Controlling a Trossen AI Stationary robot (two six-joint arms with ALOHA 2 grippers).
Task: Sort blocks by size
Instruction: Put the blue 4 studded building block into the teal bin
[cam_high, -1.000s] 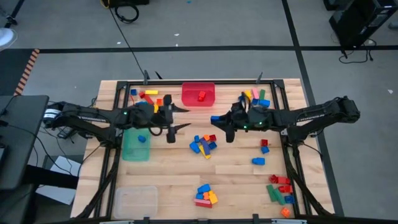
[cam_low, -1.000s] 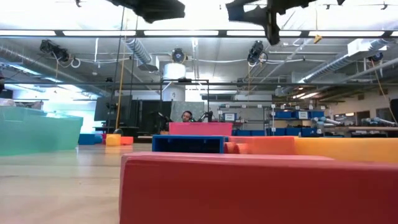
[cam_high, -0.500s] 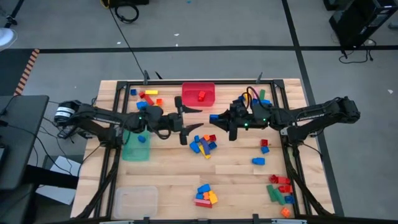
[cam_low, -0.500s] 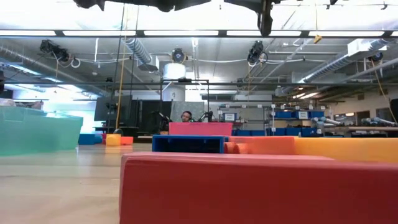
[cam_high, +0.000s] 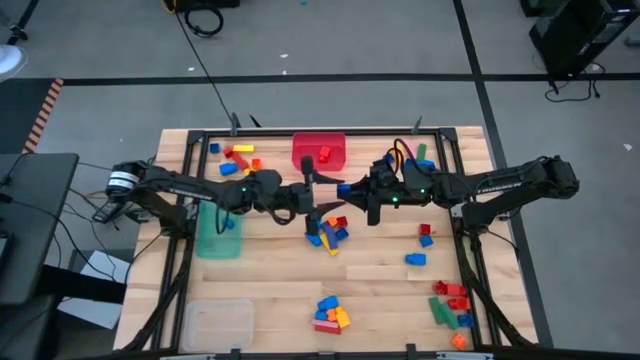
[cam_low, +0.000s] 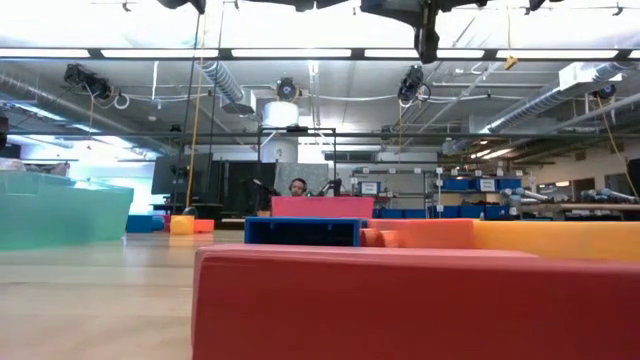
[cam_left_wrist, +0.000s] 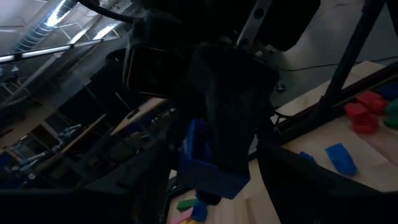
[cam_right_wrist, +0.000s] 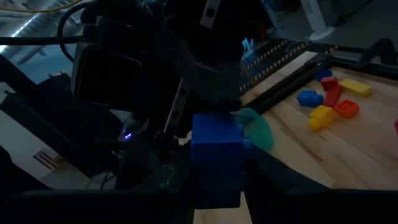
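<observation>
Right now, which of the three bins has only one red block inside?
The red bin at the far edge; its lone red block sets it apart from the green bin and clear bin.

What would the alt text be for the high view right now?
Both arms meet over mid-table: the right end effector holds a blue block, facing the open left end effector above a central block pile. Red bin, green bin and clear bin sit around.
</observation>
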